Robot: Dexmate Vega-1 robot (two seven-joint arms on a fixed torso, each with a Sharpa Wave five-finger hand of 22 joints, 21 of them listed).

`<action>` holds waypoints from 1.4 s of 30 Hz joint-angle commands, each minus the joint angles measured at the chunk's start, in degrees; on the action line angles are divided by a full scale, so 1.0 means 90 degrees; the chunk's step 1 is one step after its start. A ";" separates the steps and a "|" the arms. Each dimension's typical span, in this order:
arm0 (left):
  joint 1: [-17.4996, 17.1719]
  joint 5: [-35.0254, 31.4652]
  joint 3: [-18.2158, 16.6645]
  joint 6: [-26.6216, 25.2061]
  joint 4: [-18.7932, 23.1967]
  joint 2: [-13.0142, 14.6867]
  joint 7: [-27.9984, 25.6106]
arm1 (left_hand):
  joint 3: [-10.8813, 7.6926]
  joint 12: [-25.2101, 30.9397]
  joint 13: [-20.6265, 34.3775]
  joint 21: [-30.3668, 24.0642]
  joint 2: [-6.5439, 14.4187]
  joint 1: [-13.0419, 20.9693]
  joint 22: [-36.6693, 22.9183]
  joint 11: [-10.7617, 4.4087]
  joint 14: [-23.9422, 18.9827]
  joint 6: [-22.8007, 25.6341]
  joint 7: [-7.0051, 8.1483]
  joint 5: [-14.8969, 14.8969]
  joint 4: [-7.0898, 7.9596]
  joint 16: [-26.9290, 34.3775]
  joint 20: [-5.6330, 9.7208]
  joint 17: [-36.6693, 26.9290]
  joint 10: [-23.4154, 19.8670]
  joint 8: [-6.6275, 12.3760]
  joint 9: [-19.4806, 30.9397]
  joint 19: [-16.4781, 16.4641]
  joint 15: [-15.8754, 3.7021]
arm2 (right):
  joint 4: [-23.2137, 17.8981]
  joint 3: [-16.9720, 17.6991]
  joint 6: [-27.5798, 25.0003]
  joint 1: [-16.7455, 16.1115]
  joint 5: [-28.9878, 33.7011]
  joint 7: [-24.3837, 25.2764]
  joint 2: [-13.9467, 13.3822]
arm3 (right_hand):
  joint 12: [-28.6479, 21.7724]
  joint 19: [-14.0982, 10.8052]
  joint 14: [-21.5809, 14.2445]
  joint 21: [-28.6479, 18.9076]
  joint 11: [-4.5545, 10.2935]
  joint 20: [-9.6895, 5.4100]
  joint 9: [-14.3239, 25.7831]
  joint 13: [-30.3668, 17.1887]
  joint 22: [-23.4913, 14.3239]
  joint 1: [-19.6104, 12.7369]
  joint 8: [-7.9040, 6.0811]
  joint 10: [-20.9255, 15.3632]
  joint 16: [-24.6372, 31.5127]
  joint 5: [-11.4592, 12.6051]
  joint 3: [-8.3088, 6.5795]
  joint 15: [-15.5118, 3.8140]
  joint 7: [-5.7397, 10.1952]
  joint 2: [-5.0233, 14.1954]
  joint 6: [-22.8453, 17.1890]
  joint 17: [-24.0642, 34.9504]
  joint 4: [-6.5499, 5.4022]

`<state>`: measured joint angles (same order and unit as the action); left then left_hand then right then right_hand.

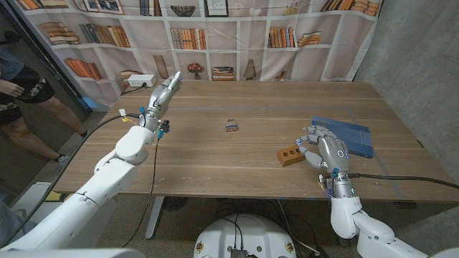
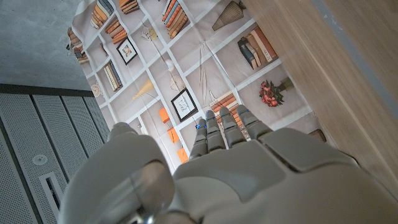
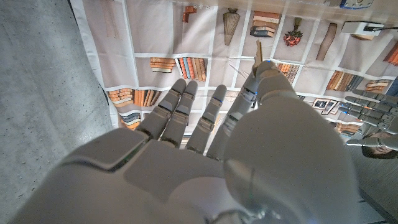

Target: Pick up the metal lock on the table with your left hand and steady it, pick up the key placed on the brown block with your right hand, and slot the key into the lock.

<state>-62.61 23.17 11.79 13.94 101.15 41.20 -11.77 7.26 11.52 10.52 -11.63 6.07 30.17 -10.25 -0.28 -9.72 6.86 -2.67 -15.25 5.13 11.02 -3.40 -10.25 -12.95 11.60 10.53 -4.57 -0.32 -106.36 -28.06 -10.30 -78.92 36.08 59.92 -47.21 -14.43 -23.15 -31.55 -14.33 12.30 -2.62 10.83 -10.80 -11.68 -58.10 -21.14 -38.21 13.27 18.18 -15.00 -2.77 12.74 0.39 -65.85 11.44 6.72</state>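
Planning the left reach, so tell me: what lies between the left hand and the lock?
Only bare wooden table between the left hand and the metal lock, in the head view.

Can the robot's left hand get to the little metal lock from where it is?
Probably yes. The left hand is open and holds nothing, and only bare table lies between it and the metal lock, so nothing seems to block the way.

Left robot hand (image 1: 165, 92): silver-grey, segmented fingers, blue marks near the wrist. Right robot hand (image 1: 324, 149): same metallic grey shell. Behind each, smooth white rounded arm casings; black cables trail from both wrists.
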 commanded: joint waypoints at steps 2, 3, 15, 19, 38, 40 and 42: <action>0.0401 -0.0637 0.0276 0.0162 -0.0200 0.0290 0.0232 | -0.0098 0.0044 0.0033 -0.0195 -0.0070 0.0757 -0.0019 0.0021 -0.0257 0.0199 -0.0082 0.0019 -0.0428 0.0021 0.0630 0.0002 -0.0186 0.0031 0.0027 -0.0680 -0.0069 | -0.0321 0.0170 0.0007 -0.0053 0.0046 -0.0180 0.0170 | -0.0013 0.0081 -0.0067 0.0042 -0.0001 -0.0235 0.0003 -0.0003 -0.0013 -0.0089 -0.0002 -0.0059 -0.0030 -0.0038 0.0054 -0.0760 0.0007 -0.0029 -0.0100 0.0015 0.0011; 0.0439 -0.0767 0.0314 0.0311 -0.0273 0.0257 0.0200 | -0.0104 0.0073 0.0034 -0.0237 -0.0115 0.0872 -0.0020 -0.0023 -0.0348 0.0253 -0.0050 0.0024 -0.0503 0.0037 0.0708 0.0003 -0.0293 0.0042 0.0027 -0.0839 -0.0101 | -0.0332 0.0175 0.0002 -0.0058 0.0049 -0.0208 0.0173 | -0.0008 0.0082 -0.0070 0.0042 0.0000 -0.0245 -0.0002 -0.0002 -0.0014 -0.0094 0.0009 -0.0061 -0.0036 -0.0041 0.0063 -0.0766 0.0006 -0.0030 -0.0112 0.0016 0.0010; 0.0704 -0.1448 0.0502 0.0841 -0.0491 0.0422 0.0474 | -0.0154 0.0129 0.0033 -0.0265 -0.0260 0.1384 -0.0021 -0.0243 -0.0709 0.0652 0.0189 0.0000 -0.0817 0.0067 0.0828 0.0008 -0.0651 0.0130 0.0029 -0.1129 -0.0347 | -0.0442 0.0230 -0.0081 -0.0114 0.0159 -0.0253 0.0298 | 0.0019 0.0073 -0.0143 0.0032 0.0009 -0.0291 -0.0025 0.0000 -0.0023 -0.0130 0.0093 -0.0099 -0.0050 -0.0054 0.0130 -0.0808 0.0007 -0.0017 -0.0185 0.0030 -0.0003; 0.0746 -0.1692 0.0539 0.0649 -0.0410 0.0504 0.0438 | -0.0182 0.0123 0.0034 -0.0255 -0.0248 0.1484 -0.0021 -0.0257 -0.0733 0.0683 0.0202 -0.0013 -0.0868 0.0059 0.0837 0.0008 -0.0674 0.0129 0.0031 -0.1139 -0.0380 | -0.0498 0.0253 -0.0142 -0.0137 0.0180 -0.0306 0.0318 | 0.0029 0.0070 -0.0159 0.0029 0.0010 -0.0291 -0.0028 0.0000 -0.0025 -0.0137 0.0121 -0.0106 -0.0054 -0.0056 0.0150 -0.0819 0.0007 -0.0009 -0.0195 0.0035 -0.0010; 0.1073 -0.2819 0.0773 -0.0035 0.0008 0.1129 0.0691 | -0.0247 0.0083 0.0036 -0.0237 -0.0241 0.1789 -0.0019 -0.0379 -0.0789 0.0741 0.0278 -0.0050 -0.1028 0.0015 0.0938 0.0007 -0.0734 0.0095 0.0037 -0.1245 -0.0484 | -0.0840 0.0354 -0.0493 -0.0296 0.0353 -0.0382 0.0468 | 0.0075 0.0102 -0.0167 0.0032 0.0009 -0.0382 -0.0022 0.0000 -0.0035 -0.0191 0.0267 -0.0178 -0.0107 -0.0067 0.0264 -0.0871 0.0003 0.0026 -0.0257 0.0048 -0.0039; 0.0992 -0.2759 0.0738 -0.0199 0.0111 0.1115 0.0646 | -0.0248 0.0074 0.0036 -0.0223 -0.0241 0.1802 -0.0020 -0.0368 -0.0775 0.0733 0.0274 -0.0053 -0.1034 0.0006 0.0918 0.0005 -0.0722 0.0088 0.0038 -0.1221 -0.0480 | -0.0831 0.0347 -0.0500 -0.0296 0.0352 -0.0387 0.0485 | 0.0075 0.0113 -0.0173 0.0035 0.0008 -0.0394 -0.0020 -0.0001 -0.0036 -0.0191 0.0282 -0.0189 -0.0109 -0.0068 0.0276 -0.0873 0.0004 0.0024 -0.0249 0.0048 -0.0042; 0.0979 -0.2777 0.0735 -0.0262 0.0163 0.1150 0.0654 | -0.0248 0.0071 0.0037 -0.0217 -0.0238 0.1805 -0.0021 -0.0366 -0.0773 0.0738 0.0280 -0.0055 -0.1035 0.0004 0.0863 0.0003 -0.0724 0.0086 0.0039 -0.1213 -0.0467 | -0.0824 0.0345 -0.0508 -0.0296 0.0339 -0.0393 0.0509 | 0.0077 0.0106 -0.0185 0.0032 0.0008 -0.0389 -0.0018 -0.0001 -0.0036 -0.0193 0.0293 -0.0199 -0.0109 -0.0068 0.0286 -0.0877 0.0003 0.0031 -0.0252 0.0048 -0.0047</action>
<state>-53.83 -0.17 18.20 15.08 100.32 49.86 -6.86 4.87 12.14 10.52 -13.77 3.96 45.71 -10.25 -3.48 -16.49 13.42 -0.41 -15.29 -4.05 11.21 2.32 -10.13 -19.44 12.53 10.76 -15.85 -2.34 -113.26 -25.08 -13.81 -81.13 38.76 56.57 -43.52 -13.71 -22.15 -32.48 -14.09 12.41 -2.35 10.24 -10.66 -11.89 -59.56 -18.74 -39.53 12.50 17.73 -12.80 -3.08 12.70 0.34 -67.96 11.61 6.40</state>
